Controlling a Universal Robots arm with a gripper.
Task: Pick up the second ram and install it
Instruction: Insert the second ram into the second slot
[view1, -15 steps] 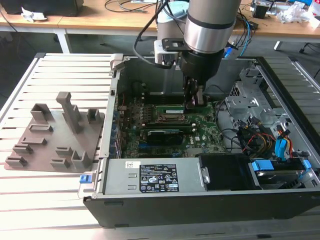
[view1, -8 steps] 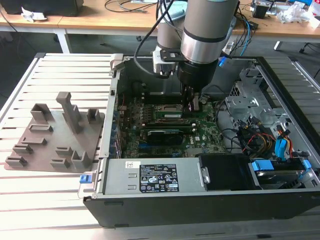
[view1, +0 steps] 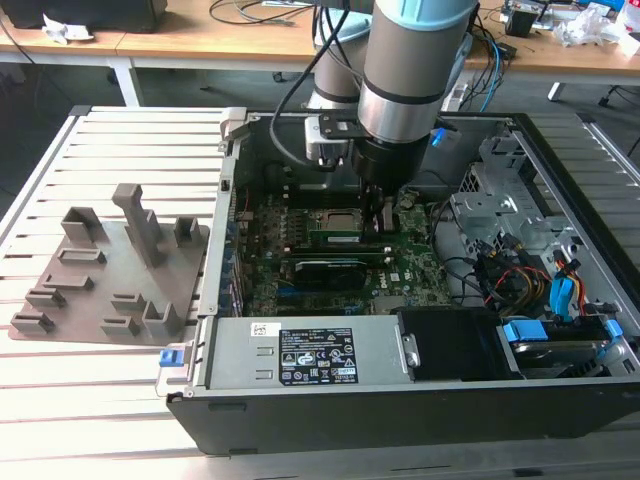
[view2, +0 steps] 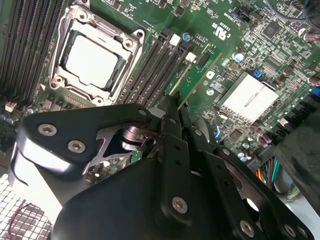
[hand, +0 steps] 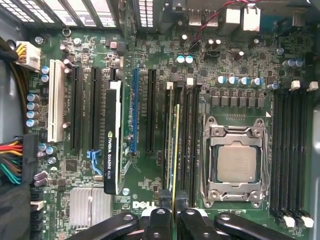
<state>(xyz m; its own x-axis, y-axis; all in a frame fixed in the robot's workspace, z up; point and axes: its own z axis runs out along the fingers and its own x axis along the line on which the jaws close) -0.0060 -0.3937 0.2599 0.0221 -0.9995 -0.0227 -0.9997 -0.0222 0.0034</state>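
My gripper (view1: 380, 222) reaches down into the open computer case, over the green motherboard (view1: 415, 265). It is shut on the second ram (hand: 175, 150), a slim green stick held on edge by one end between the black fingers (hand: 160, 212). In the second wrist view the ram (view2: 192, 80) runs out from the gripper (view2: 175, 107) along the black memory slots (view2: 150, 70). These slots lie beside the square processor socket (hand: 237, 165). I cannot tell whether the stick touches a slot. The gripper (hand: 175, 199) sits at the slots' end.
A black graphics card (hand: 112, 140) stands in a slot on the far side of the ram from the socket. More memory slots (hand: 292, 150) flank the socket's other side. The grey plastic holder (view1: 110, 270) lies outside the case at the exterior view's left. Cables (view1: 530, 280) crowd its right.
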